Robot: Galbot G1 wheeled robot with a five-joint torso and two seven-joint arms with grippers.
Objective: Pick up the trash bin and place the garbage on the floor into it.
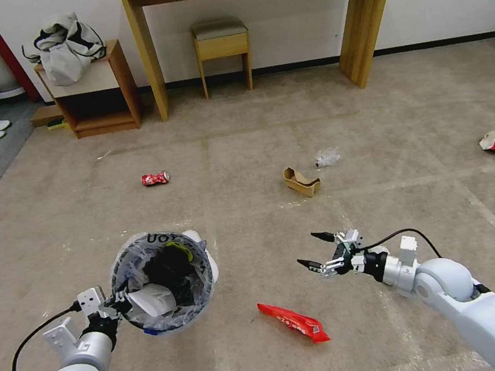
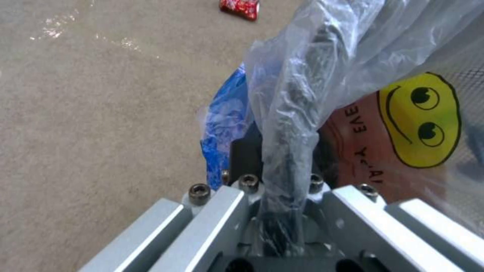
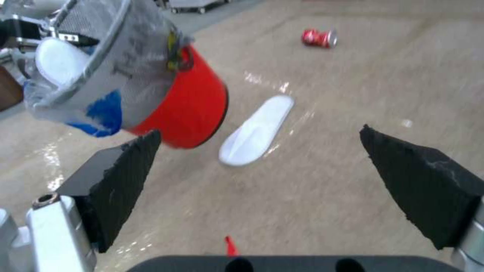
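The left hand [image 1: 112, 305] is clamped on the bagged rim of the trash bin [image 1: 164, 281], holding it above the carpet floor [image 1: 374, 124] with a white slipper [image 1: 153, 300] already inside. The right hand [image 1: 318, 251] hangs with fingers spread wide and empty, just above and beside the red foil wrapper [image 1: 293, 321], which lies flat between the two arms. The collecting step looks under way; the next move calls for lowering onto the wrapper. The soda can [image 1: 155, 178], cardboard scrap [image 1: 301, 181] and plastic wad [image 1: 327, 157] lie farther off.
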